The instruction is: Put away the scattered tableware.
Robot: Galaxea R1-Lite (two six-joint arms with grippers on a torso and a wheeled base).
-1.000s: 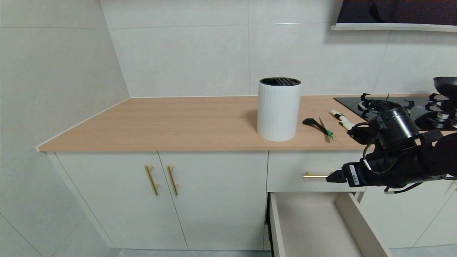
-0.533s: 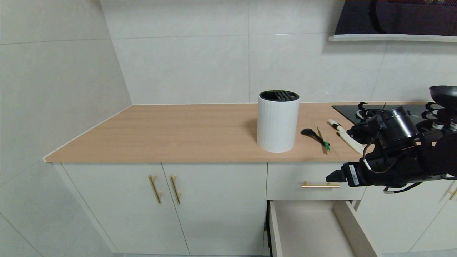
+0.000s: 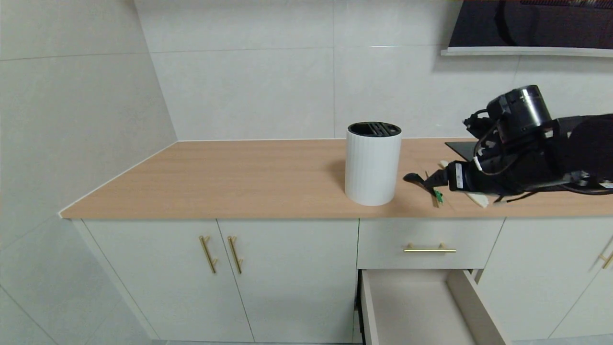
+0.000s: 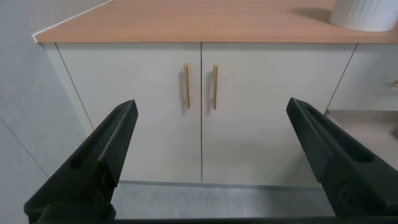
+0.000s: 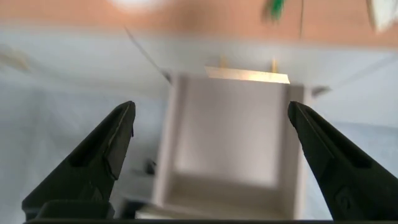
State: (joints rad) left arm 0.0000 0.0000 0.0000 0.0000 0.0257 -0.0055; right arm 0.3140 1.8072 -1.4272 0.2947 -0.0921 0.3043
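Casing of right arm: matte black, bulky. Atop it, glossy black cylinder module with grey metallic band. Thin black cables looped alongside, one with white sleeve. White label with small dark print near wrist. On left gripper and right gripper: black wedge-shaped fingers, tapered to blunt tips, matte, flat inner faces.

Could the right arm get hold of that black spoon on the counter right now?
Not yet: the right arm's tool is open but still well short of the black spoon, with nothing between them. The white holder stands on the spoon's other side.
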